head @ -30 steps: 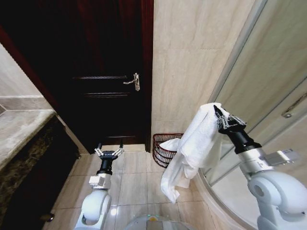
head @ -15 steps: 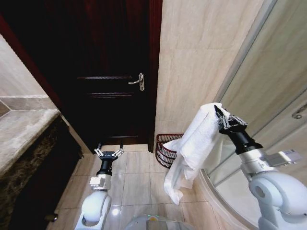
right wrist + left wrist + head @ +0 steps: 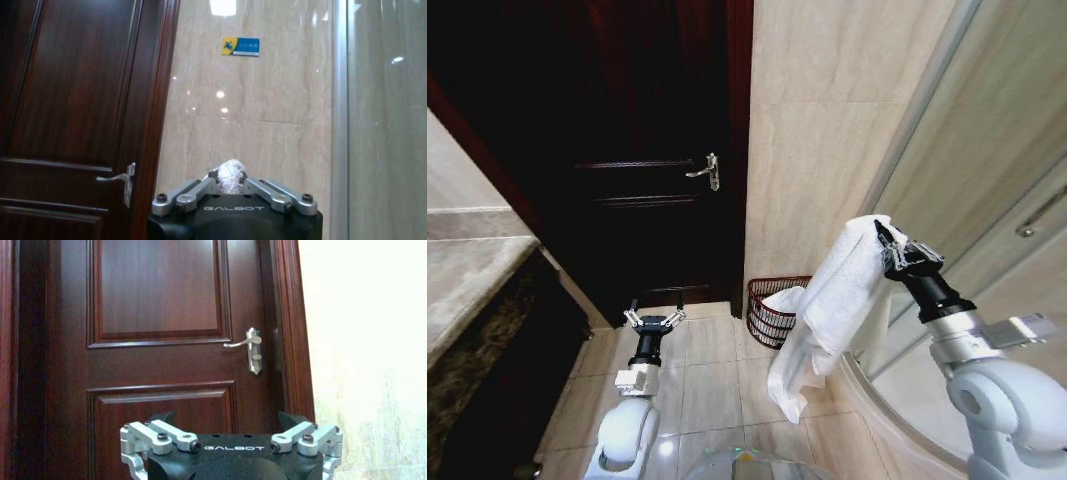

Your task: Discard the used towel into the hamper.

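Observation:
A white towel (image 3: 832, 305) hangs from my right gripper (image 3: 882, 238), which is shut on its top edge and held at mid-height on the right. A tuft of the towel (image 3: 231, 181) sticks up between the closed fingers in the right wrist view. The hamper (image 3: 772, 310), a reddish-brown open-weave basket, stands on the floor against the wall, behind and below the hanging towel, partly hidden by it. My left gripper (image 3: 654, 318) is open, held well above the floor, pointing at the door; its spread fingers (image 3: 163, 432) frame the door in the left wrist view.
A dark wooden door (image 3: 642, 150) with a metal lever handle (image 3: 705, 170) stands ahead. A beige tiled wall (image 3: 827, 130) lies right of it, with a glass shower enclosure (image 3: 987, 200) at far right. A stone counter (image 3: 467, 290) runs along the left.
The head view has shifted slightly sideways between frames, so the camera moved. The towel stays held in the right gripper; both arms keep their poses.

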Motion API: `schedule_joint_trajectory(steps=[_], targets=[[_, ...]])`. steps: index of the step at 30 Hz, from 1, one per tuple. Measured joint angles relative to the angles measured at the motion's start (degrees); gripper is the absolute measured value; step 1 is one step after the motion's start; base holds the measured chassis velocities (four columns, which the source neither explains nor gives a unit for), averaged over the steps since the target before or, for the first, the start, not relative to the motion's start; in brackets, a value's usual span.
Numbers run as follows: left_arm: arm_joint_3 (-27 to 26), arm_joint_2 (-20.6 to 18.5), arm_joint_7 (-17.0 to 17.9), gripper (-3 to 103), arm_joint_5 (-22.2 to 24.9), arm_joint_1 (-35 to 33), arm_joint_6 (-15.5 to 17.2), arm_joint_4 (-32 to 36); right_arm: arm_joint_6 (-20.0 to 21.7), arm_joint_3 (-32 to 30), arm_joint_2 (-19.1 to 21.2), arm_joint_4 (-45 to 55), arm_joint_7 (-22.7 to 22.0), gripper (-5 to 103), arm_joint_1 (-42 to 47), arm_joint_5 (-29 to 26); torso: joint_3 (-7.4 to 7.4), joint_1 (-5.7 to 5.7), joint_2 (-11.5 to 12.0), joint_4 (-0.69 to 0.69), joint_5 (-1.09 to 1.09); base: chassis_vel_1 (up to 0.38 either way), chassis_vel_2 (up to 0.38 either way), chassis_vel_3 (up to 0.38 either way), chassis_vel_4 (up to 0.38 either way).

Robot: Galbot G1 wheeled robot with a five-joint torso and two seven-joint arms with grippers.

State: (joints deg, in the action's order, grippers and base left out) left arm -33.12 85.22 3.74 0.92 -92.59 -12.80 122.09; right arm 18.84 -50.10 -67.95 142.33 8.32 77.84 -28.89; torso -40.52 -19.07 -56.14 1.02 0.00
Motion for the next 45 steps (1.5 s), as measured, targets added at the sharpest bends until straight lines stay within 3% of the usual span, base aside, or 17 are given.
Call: schedule_joint_trajectory(steps=[6, 40, 45], targets=[[0.1, 0.1, 0.0, 100, 0.6, 0.0, -0.3, 0.2, 0.0, 0.4, -0.5, 0.6, -1.2, 5, 0.8, -0.9, 0.0, 0.0, 0.0, 0.02, -0.01, 0.003, 0.005, -0.01, -0.004], [0.0, 0.7, 0.2, 100, 1.2, 1.0, -0.7, -2.2, -1.5, 0.6, -2.0, -2.7, 1.3, 5, -0.3, -1.5, -0.03, -0.05, 0.0, 0.03, 0.0, -0.058, 0.061, 0.055, -0.058], [0.2, 0.9, 0.0, 100, 1.0, 1.9, -0.7, -3.5, -1.7, 0.4, -1.3, -4.2, 1.2, 5, -1.6, -1.4, -0.59, -0.56, -1.1, 0.02, 0.0, 0.048, -0.05, -0.051, 0.038]])
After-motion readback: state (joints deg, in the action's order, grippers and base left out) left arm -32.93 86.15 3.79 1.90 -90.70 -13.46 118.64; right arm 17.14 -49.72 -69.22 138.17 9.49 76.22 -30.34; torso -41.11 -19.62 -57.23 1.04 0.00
